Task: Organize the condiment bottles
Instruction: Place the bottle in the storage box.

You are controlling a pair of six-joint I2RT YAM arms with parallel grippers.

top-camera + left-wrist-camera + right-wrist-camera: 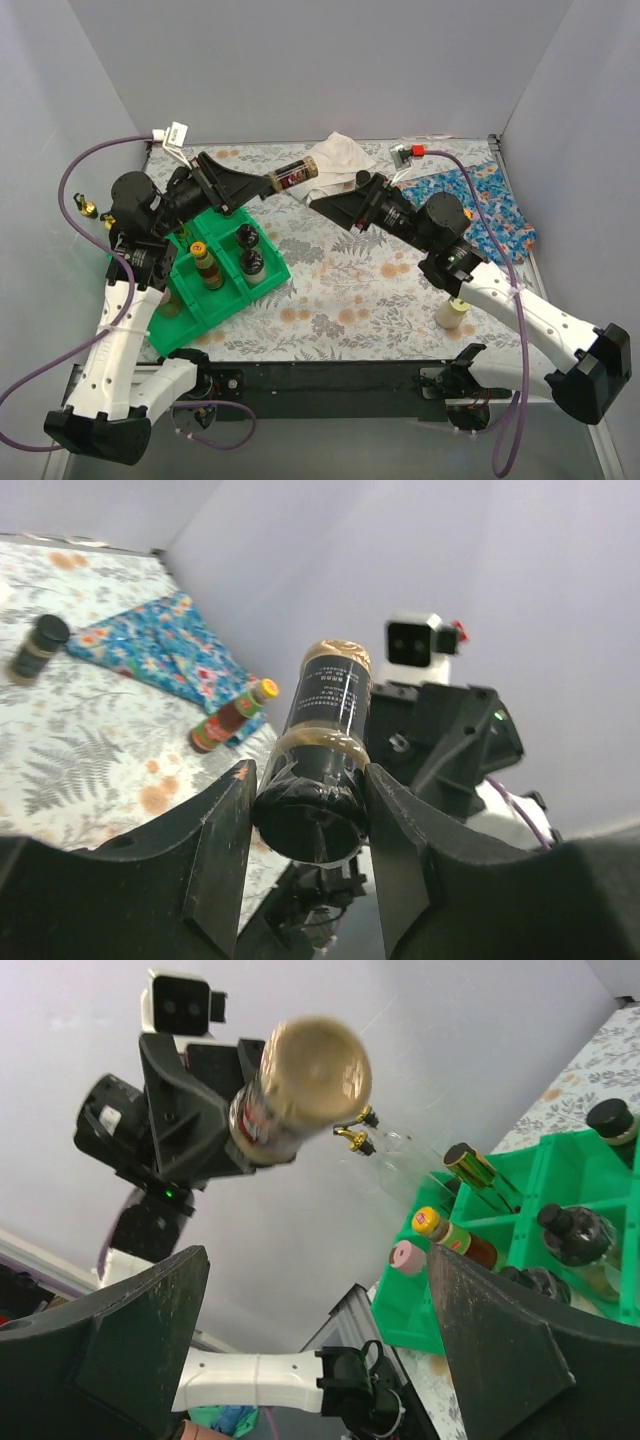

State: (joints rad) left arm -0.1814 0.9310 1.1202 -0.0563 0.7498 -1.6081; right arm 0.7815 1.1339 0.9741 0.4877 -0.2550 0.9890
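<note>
Left pincer pinches a dark bottle at its cap end; right pincer gapes wide.

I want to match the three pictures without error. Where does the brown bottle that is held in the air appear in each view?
Top external: the bottle is at the upper middle, lying level between the two arms.
Left wrist: the bottle is in the centre, pointing away from the camera.
Right wrist: the bottle is at the upper middle, its round end facing the camera.
Shared landmark: the left gripper, clamped on the bottle.
</note>
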